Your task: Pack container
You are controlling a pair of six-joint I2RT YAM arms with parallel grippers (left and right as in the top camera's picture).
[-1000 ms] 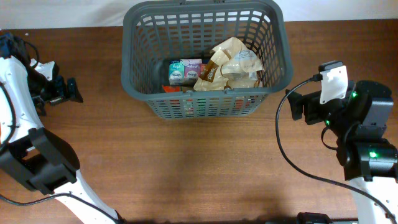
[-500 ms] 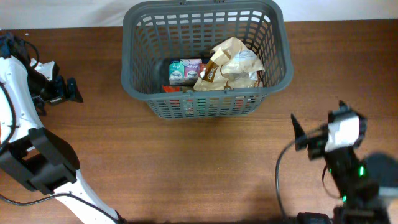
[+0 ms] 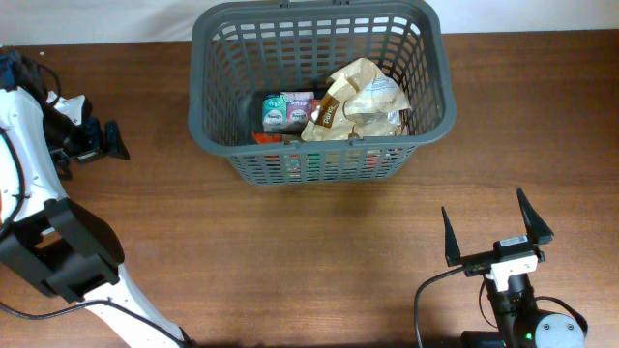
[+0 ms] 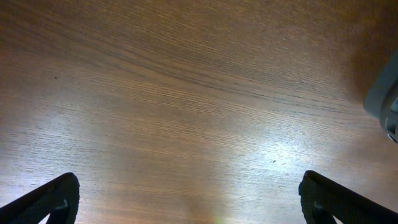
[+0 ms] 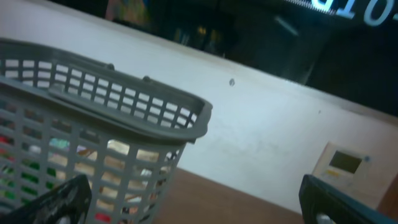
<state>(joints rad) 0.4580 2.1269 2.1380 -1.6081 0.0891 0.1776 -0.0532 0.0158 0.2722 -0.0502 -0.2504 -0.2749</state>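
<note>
Two claws, both spread wide and holding nothing. The basket [image 3: 200, 97] sits at the far middle of the desk [image 3: 319, 251], its long axis running side to side. A crumpled tan bag [image 3: 363, 97] and small boxes [image 3: 288, 109] lie on its floor. The left claw [image 3: 97, 135] hangs off the basket's short left wall, level with it. The right claw [image 3: 484, 208] is near the desk's front edge, so the basket lies ahead and to its left, on a diagonal. The right looks slightly nearer. Open wood separates each claw from the basket. No loose item shows, so packing seems nearly done.
</note>
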